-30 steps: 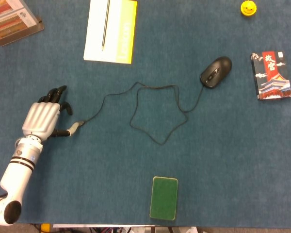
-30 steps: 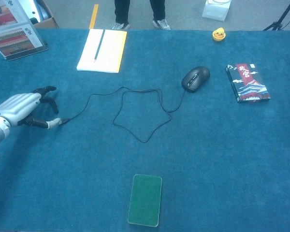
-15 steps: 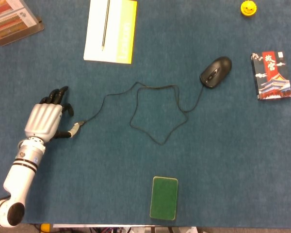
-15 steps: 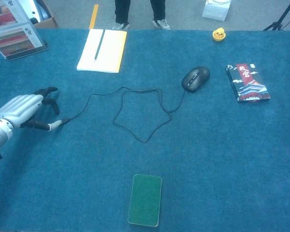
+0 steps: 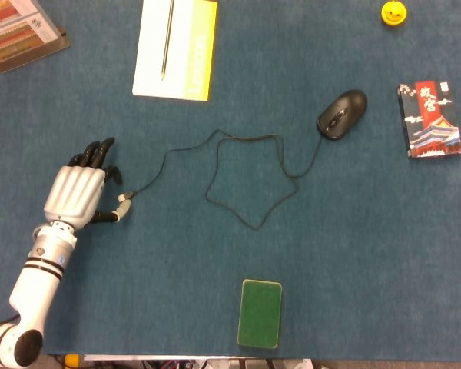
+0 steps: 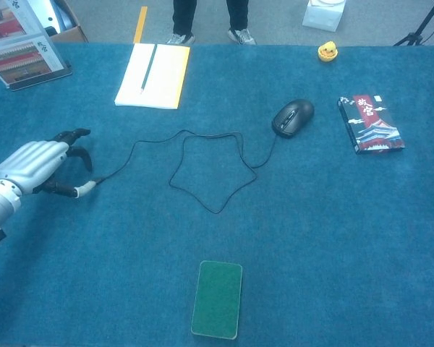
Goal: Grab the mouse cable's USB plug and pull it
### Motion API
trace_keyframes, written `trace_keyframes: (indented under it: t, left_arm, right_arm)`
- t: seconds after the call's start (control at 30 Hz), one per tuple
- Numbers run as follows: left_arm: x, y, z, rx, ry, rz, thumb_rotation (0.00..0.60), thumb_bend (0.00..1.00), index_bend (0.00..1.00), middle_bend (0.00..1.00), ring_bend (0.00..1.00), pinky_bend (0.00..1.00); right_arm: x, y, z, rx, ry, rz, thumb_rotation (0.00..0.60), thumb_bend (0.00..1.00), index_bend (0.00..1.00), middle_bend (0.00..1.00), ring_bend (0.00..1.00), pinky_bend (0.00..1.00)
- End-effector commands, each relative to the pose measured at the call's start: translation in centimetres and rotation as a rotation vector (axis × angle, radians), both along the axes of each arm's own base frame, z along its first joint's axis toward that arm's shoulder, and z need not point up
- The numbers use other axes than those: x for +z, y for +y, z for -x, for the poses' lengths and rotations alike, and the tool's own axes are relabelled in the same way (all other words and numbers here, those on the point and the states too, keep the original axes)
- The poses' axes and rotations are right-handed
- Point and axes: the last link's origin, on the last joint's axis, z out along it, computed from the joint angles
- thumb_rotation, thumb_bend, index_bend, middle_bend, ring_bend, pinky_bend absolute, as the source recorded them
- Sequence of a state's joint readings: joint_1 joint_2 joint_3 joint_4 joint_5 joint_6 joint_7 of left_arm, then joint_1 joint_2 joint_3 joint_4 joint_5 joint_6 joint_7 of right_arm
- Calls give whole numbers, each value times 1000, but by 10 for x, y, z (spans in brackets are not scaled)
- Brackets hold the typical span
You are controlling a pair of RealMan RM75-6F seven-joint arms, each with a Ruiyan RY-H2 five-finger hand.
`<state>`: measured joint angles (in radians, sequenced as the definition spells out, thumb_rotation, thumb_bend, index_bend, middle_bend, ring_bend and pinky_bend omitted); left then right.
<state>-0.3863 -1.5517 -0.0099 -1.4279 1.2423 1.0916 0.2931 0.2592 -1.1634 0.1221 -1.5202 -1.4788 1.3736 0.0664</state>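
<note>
A black mouse [image 5: 342, 113] lies at the right of the blue table, and its thin black cable [image 5: 250, 139] runs left in a star-shaped loop. The cable ends in a silver USB plug [image 5: 124, 203] at the left. My left hand [image 5: 78, 192] lies just left of the plug, palm down, with the thumb tip against it. The other fingers are spread above, apart from the plug. The chest view shows the same hand [image 6: 32, 165], the plug [image 6: 88, 186] at its thumb and the mouse [image 6: 292, 117]. My right hand shows in neither view.
A yellow-and-white notebook [image 5: 175, 48] with a pencil on it lies at the back. A green pad [image 5: 260, 313] sits near the front edge. At the right is a printed box [image 5: 429, 119], with a yellow toy [image 5: 393, 12] behind it. A booklet [image 5: 19, 31] lies back left.
My left hand has slid a little to the right and toward the front, and the plug at its thumb tip has stayed in place. The cable loop and mouse have not moved.
</note>
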Motion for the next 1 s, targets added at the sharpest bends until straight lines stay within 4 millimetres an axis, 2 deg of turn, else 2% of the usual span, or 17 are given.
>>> trace_keyframes:
  t: [0.03,0.2,0.4,0.53,1.0]
  left_arm:
    - [1,-4,-5,-19,7,-9,409,297,400,22,20,184]
    - [0,-5,-8,-41,32,-25,419,297,400,22,20,184]
    - [-5,-3,-2,-34,60,-42,424,297,397,22,20,184]
    - [-9,-3,1,-28,67,-41,472,297,397,22,20,184]
    - [-17,-5,2,-32,65,-43,502,296,409,22,20,184]
  right_arm:
    - [0,0,0,0,0,0,600,345,452,335,293,443]
    - [0,1,0,-1,1,0,600,345,452,335,293,443]
    - [0,2,2,-7,4,-1,600,345,452,335,293,443]
    - [1,3,3,-11,3,0,600,345,452,335,293,443]
    - [-1,4,7,-23,-1,-6,600,345,451,335,293,443]
